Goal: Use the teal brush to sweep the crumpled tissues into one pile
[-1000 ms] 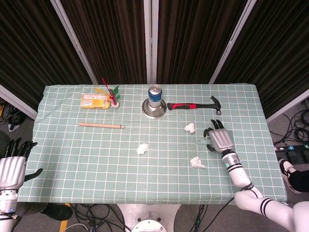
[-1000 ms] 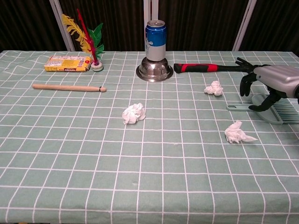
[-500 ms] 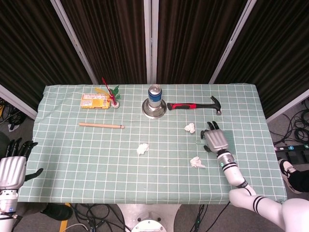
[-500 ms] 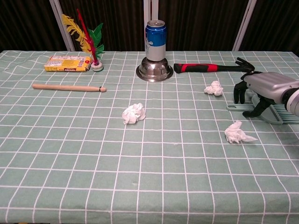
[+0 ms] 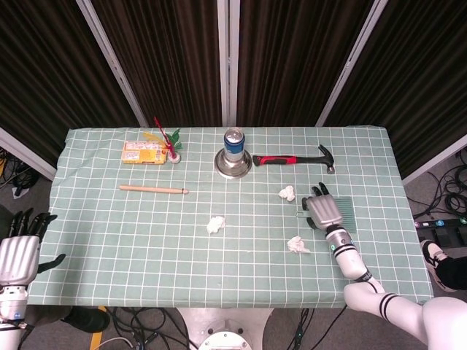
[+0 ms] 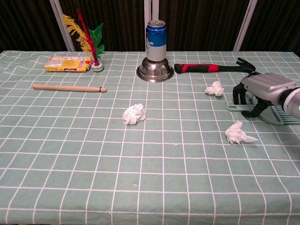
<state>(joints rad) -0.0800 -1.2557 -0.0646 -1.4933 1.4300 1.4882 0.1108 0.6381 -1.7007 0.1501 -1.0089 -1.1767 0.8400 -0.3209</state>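
The teal brush (image 5: 345, 208) lies flat near the table's right side, and its thin handle (image 6: 234, 108) points left. My right hand (image 5: 325, 208) is over the brush's handle end, palm down, fingers apart and bent down toward it (image 6: 257, 90); no grip shows. Three crumpled tissues lie apart: one (image 5: 287, 193) just left of the hand, one (image 5: 297, 244) in front of it, and one (image 5: 214, 224) at mid-table. The same tissues show in the chest view (image 6: 215, 88), (image 6: 239, 133), (image 6: 134, 113). My left hand (image 5: 18, 251) hangs off the table's left edge, fingers spread, holding nothing.
A red-handled hammer (image 5: 292, 159) lies behind the brush. A blue can (image 5: 233, 140) stands on an upturned steel bowl (image 5: 233, 165) at the back centre. A wooden stick (image 5: 153, 189), a yellow packet (image 5: 142, 152) and a feather shuttlecock (image 5: 169, 143) are at the back left.
My right hand has shifted left and lowered over the brush's handle end. The brush, the tissues and my left hand have stayed put.
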